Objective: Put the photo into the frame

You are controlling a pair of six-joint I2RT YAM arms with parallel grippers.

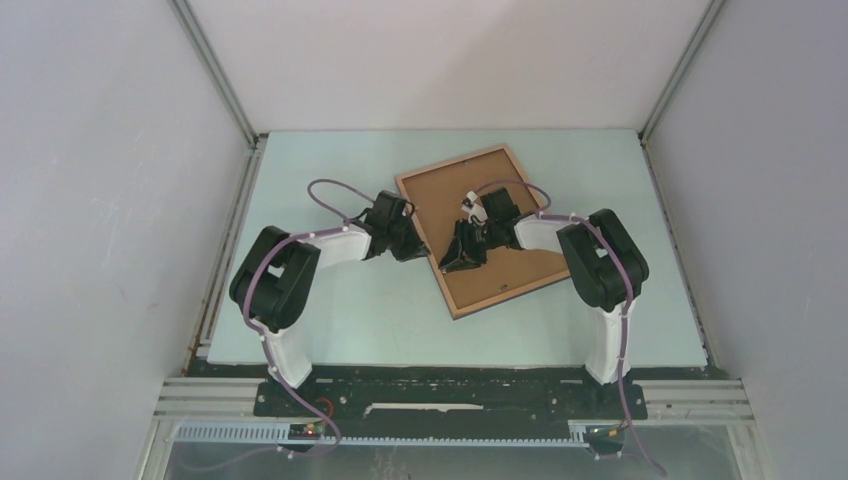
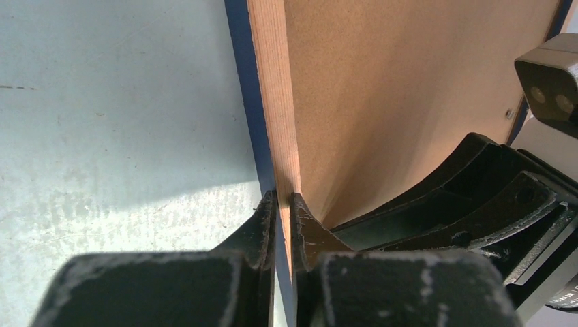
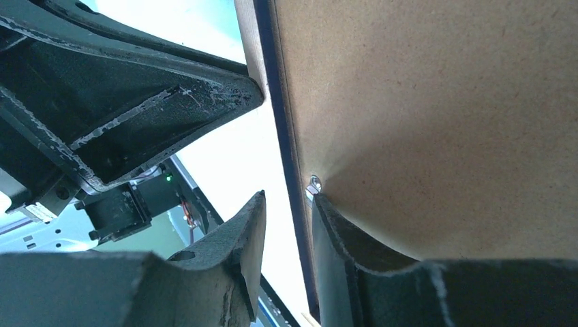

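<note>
Bright, even light from above; the surface (image 3: 228,146) left of the right tool (image 3: 287,204) glares white (the tool itself slightly blurred).

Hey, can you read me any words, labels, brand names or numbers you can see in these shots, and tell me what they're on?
No text can be read in any view.
Faint pale marks on the black housing at the lower right edge of the left wrist view: too small and cut off to read.
The backing board, the frame and the table show no print.
</note>
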